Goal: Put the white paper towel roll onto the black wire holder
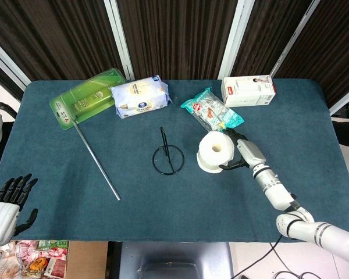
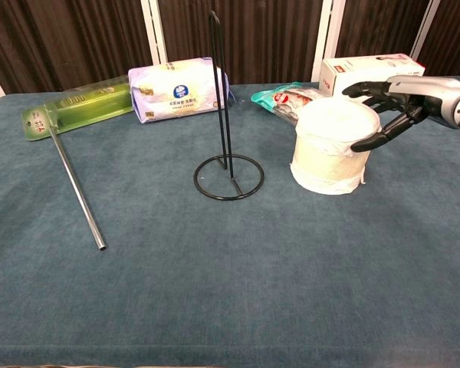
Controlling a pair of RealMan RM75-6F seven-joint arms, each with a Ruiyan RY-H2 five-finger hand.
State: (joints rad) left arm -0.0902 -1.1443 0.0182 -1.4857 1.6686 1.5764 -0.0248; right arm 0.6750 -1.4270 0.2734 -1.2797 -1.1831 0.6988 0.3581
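Observation:
The white paper towel roll (image 1: 215, 151) (image 2: 332, 147) stands upright on the blue table, right of centre. The black wire holder (image 1: 167, 156) (image 2: 228, 146) stands just left of it, its ring base on the cloth and its post upright and bare. My right hand (image 1: 242, 152) (image 2: 393, 106) is at the roll's right side with fingers spread around it; whether they touch the paper I cannot tell. My left hand (image 1: 6, 207) hangs open off the table's front left corner, holding nothing.
A long metal rod (image 1: 96, 160) lies at the left. Along the back are a green package (image 1: 86, 98), a wet-wipes pack (image 1: 141, 96), a teal snack bag (image 1: 212, 110) and a white box (image 1: 248, 91). The snack bag lies just behind the roll.

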